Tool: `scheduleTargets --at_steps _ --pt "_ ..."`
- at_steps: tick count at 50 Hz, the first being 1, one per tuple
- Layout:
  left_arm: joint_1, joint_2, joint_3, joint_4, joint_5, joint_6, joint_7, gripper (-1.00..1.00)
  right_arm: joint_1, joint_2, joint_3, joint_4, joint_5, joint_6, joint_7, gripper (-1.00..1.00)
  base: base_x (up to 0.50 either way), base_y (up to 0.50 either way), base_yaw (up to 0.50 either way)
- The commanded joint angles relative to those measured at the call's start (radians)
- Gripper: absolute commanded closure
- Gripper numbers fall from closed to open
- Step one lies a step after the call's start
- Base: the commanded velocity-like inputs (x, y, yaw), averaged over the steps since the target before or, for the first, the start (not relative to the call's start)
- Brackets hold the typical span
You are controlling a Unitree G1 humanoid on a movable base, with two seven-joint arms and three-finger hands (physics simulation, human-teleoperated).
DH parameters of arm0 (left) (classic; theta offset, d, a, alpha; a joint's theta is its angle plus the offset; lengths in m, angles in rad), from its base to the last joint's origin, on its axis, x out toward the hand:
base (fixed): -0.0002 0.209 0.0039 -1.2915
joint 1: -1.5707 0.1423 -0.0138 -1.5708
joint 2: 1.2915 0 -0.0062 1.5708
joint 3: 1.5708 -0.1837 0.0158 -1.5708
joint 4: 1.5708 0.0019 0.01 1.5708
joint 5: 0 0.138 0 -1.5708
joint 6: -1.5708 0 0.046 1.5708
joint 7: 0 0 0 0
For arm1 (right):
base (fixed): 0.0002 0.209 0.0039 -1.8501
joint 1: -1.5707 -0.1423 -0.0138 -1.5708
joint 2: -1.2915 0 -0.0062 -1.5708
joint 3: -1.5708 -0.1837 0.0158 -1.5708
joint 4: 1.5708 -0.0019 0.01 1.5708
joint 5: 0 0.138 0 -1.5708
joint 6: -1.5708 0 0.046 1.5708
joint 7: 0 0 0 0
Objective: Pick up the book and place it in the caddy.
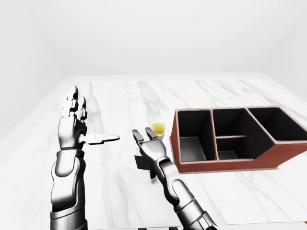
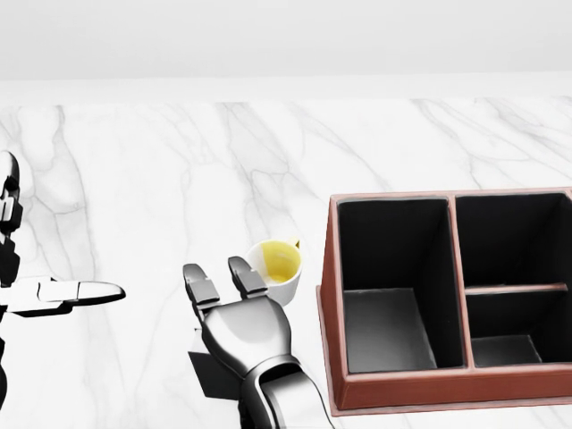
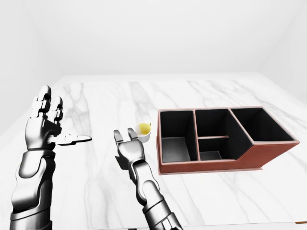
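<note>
The book [image 2: 209, 374] is a dark flat slab on the marble table, low and left of centre in the head view, mostly covered by my right hand. That right hand [image 2: 223, 282] hovers over it, open, fingers stretched toward the top of the view and closed on nothing. To the right stands the caddy [image 2: 332, 295], a red-brown box with black compartments that hold nothing. My left hand [image 1: 76, 120] is raised at the left, open, fingers upright and thumb pointing right, well apart from the book.
A white cup [image 2: 279, 268] with yellow contents stands between my right fingertips and the caddy's left wall. The white marble table [image 1: 144, 96] stretches toward the top of the view, ending at a pale wall.
</note>
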Motion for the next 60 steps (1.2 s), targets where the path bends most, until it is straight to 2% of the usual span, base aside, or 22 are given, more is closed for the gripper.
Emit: scheduleTargets --at_steps 1,14,25,26,27,28,51,60 --pt "0.007 0.0 0.005 -0.001 -0.002 0.0 -0.003 -1.0 -0.083 0.002 -0.054 0.194 0.022 0.0 -0.089 -1.0 0.0 0.0 0.0" --pt "0.013 -0.001 0.01 0.001 -0.004 0.0 -0.004 -1.0 -0.121 -0.009 -0.069 0.388 0.071 0.0 -0.165 -1.0 0.0 0.0 0.0" --pt "0.021 -0.001 0.015 -0.003 -0.006 0.0 -0.006 -1.0 -0.199 -0.001 -0.093 0.586 0.127 0.0 -0.257 -1.0 0.0 0.0 0.0" --pt "0.024 -0.001 0.018 -0.004 -0.008 0.0 -0.007 -1.0 -0.198 -0.003 -0.09 0.597 0.125 0.0 -0.258 -0.83 0.0 0.0 0.0" --pt "0.026 -0.001 0.02 -0.004 -0.009 0.0 -0.007 -1.0 -0.19 -0.005 -0.083 0.592 0.12 0.0 -0.25 -0.11 0.0 0.0 0.0" --pt "0.025 -0.001 0.021 -0.002 -0.008 0.0 -0.007 -1.0 -0.184 -0.006 -0.08 0.583 0.117 0.0 -0.249 1.0 0.0 0.0 0.0" --pt "0.021 0.005 0.026 -0.016 -0.014 0.0 -0.008 -1.0 -0.188 -0.006 -0.087 0.568 0.114 0.0 -0.265 1.0 0.0 0.0 0.0" --pt "0.034 -0.001 0.029 -0.019 -0.016 0.0 -0.009 -1.0 -0.101 -0.026 -0.059 0.3 0.094 0.0 -0.14 1.0 0.0 0.0 0.0"
